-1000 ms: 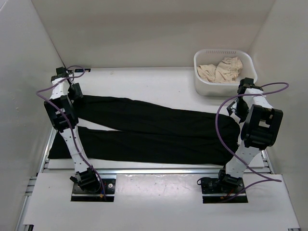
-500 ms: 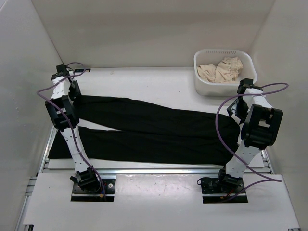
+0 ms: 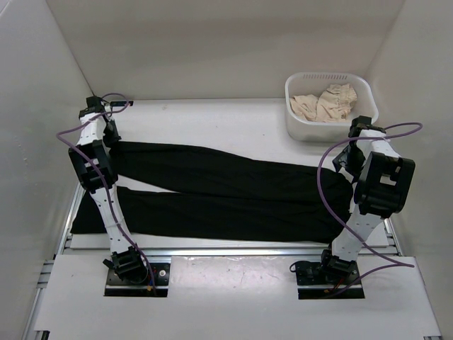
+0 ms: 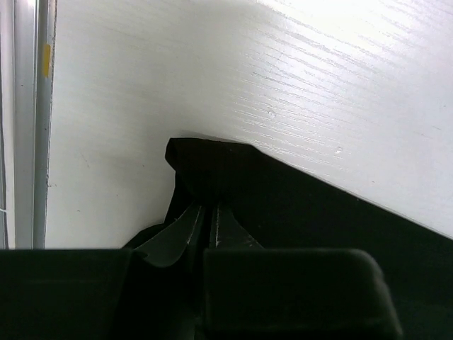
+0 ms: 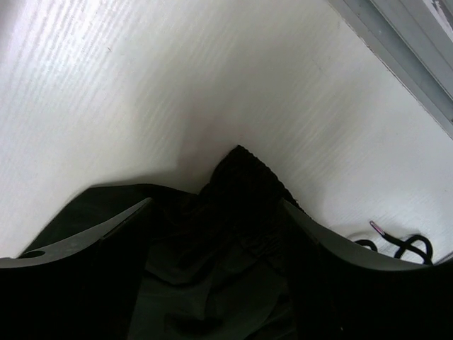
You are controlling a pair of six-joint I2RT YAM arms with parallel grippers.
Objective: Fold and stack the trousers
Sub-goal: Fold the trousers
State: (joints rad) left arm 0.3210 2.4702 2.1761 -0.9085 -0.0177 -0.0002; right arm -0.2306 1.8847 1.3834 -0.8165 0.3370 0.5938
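The black trousers (image 3: 226, 191) lie flat across the table, both legs pointing left and the waist at the right. My left gripper (image 3: 111, 139) is down on the end of the far leg. In the left wrist view its fingers (image 4: 207, 214) are shut together, pinching the cuff corner of the trousers (image 4: 318, 212). My right gripper (image 3: 347, 160) sits at the waist's far corner. In the right wrist view it (image 5: 216, 205) stands open, with the bunched waistband (image 5: 244, 177) between its fingers. A drawstring end (image 5: 403, 246) lies on the table beside it.
A white basket (image 3: 301, 126) holding beige cloth (image 3: 325, 103) stands at the back right, just beyond the right arm. White walls close in the table on the left, back and right. A metal rail (image 3: 233, 249) runs along the near edge.
My left gripper has closed from open onto the cuff of the far leg. The right arm and the trousers have hardly moved.
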